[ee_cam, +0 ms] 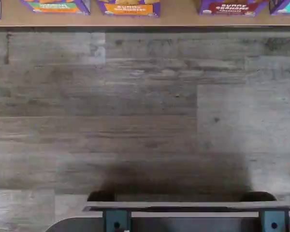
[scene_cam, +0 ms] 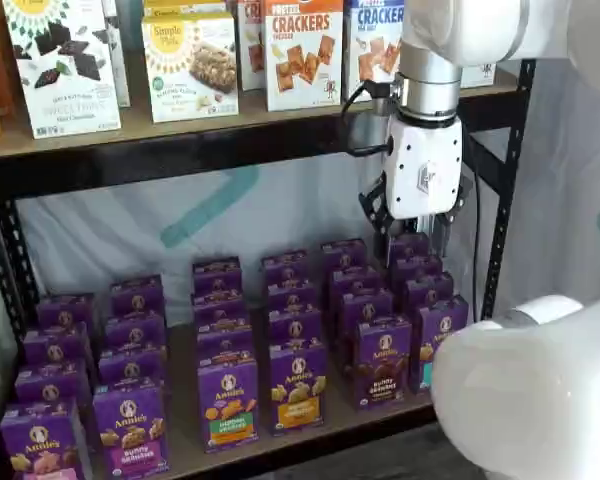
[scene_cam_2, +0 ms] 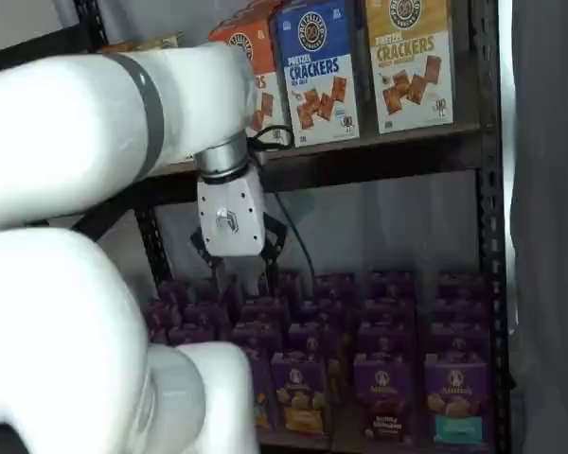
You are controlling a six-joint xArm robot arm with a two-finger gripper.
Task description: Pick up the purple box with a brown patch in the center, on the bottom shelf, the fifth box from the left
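The purple box (scene_cam: 382, 360) with a brown cookie patch stands at the front of its column on the bottom shelf (scene_cam: 183, 405), and it also shows in a shelf view (scene_cam_2: 388, 397). In the wrist view the purple box's lower front (ee_cam: 232, 7) with "Bunny Grahams" lettering shows, above the shelf board's edge (ee_cam: 176, 18). My gripper (scene_cam: 412, 238) hangs over the floor in front of the shelf, well above the boxes. Its black fingers stand apart with nothing between them, so the gripper (scene_cam_2: 239, 272) is open.
A purple box with an orange band (scene_cam: 298, 385) and one with a teal band (scene_cam: 435, 345) flank the target. Cracker boxes (scene_cam: 302, 55) fill the higher board. A black rack post (scene_cam: 505, 200) rises at the right. A thick white arm segment (scene_cam: 530, 400) fills the foreground.
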